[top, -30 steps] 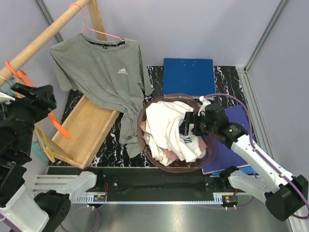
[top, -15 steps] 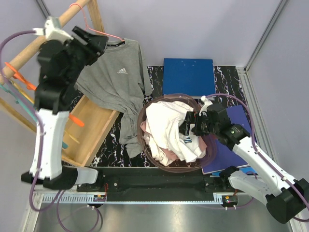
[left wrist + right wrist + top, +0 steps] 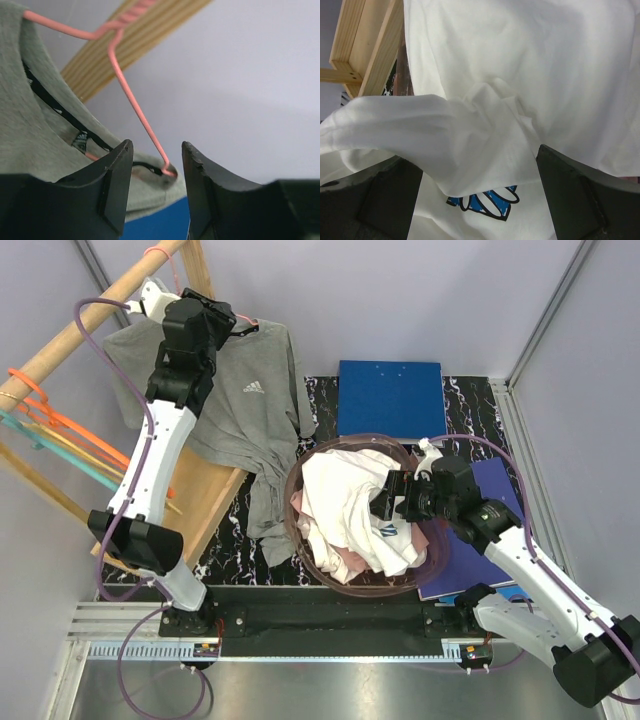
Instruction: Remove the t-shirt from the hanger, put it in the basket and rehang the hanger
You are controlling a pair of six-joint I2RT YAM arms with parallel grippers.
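A grey t-shirt (image 3: 235, 410) with a white logo hangs on a pink wire hanger (image 3: 200, 306) hooked over a slanted wooden rod (image 3: 90, 315) at the upper left. My left gripper (image 3: 232, 322) is raised to the shirt's collar. In the left wrist view the left gripper (image 3: 156, 146) is open, and the hanger (image 3: 132, 97) bends down into the gap between its jaws, touching neither. The grey t-shirt (image 3: 30, 115) fills the left side. My right gripper (image 3: 388, 502) hovers open over the white clothes (image 3: 520, 60), and the right gripper (image 3: 477, 175) holds nothing.
A round transparent basket (image 3: 340, 585) heaped with white and pink clothes stands centre front. A wooden tray (image 3: 170, 510) leans at the left. Orange and teal hangers (image 3: 60, 425) hang on the rack. A blue folder (image 3: 390, 398) lies behind the basket.
My left arm has swung up from the far left to the shirt's collar, and its jaws have narrowed around the hanger wire. The right arm has barely moved.
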